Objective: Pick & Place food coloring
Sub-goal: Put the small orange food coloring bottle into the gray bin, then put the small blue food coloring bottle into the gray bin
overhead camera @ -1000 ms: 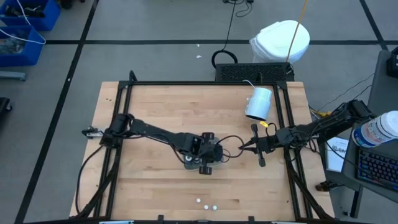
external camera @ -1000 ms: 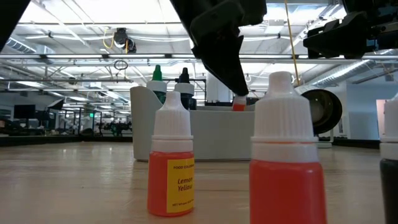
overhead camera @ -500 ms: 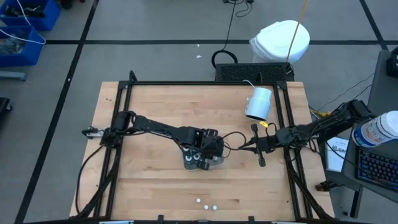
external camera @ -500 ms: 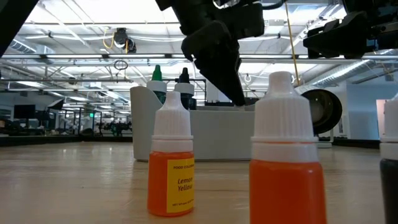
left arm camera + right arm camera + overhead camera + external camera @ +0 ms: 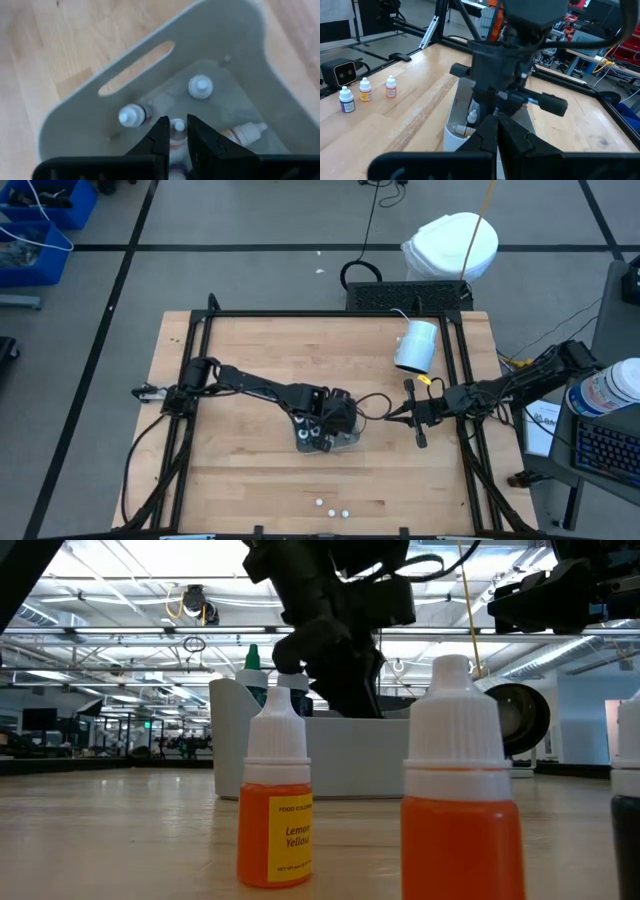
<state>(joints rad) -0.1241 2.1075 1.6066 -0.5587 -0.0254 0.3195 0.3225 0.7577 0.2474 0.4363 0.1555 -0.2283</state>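
Note:
Small food coloring bottles with white caps are split between two places. Three stand near the table's near edge (image 5: 333, 509); in the low view they are a yellow one (image 5: 275, 810), an orange-red one (image 5: 460, 810) and a dark one (image 5: 628, 810). A pale grey bin (image 5: 350, 443) sits mid-table. Several bottles (image 5: 132, 116) (image 5: 200, 86) stand in it and one (image 5: 245, 133) lies on its floor. My left gripper (image 5: 176, 122) reaches down into the bin, shut on another bottle. My right gripper (image 5: 405, 416) hovers shut to the bin's right. My left gripper pinches a food coloring bottle between its two fingers, which come from above, slanting down into the bin. The bottle's white cap (image 5: 178, 126) shows between the fingertips. The fingers hide the bottle's body, and I cannot tell whether its base rests on the bin's floor.
A white cup (image 5: 417, 346) lies on its side at the table's far right. Black frame rails (image 5: 200, 330) run along the table's left, right and far edges. Open wood lies between the bin and the three bottles at the near edge.
My left gripper has gone down into the bin, rolling its wrist, still shut on a red-bodied bottle. In the low view that bottle showed above the bin's rim a second ago and is now hidden behind the bin wall.

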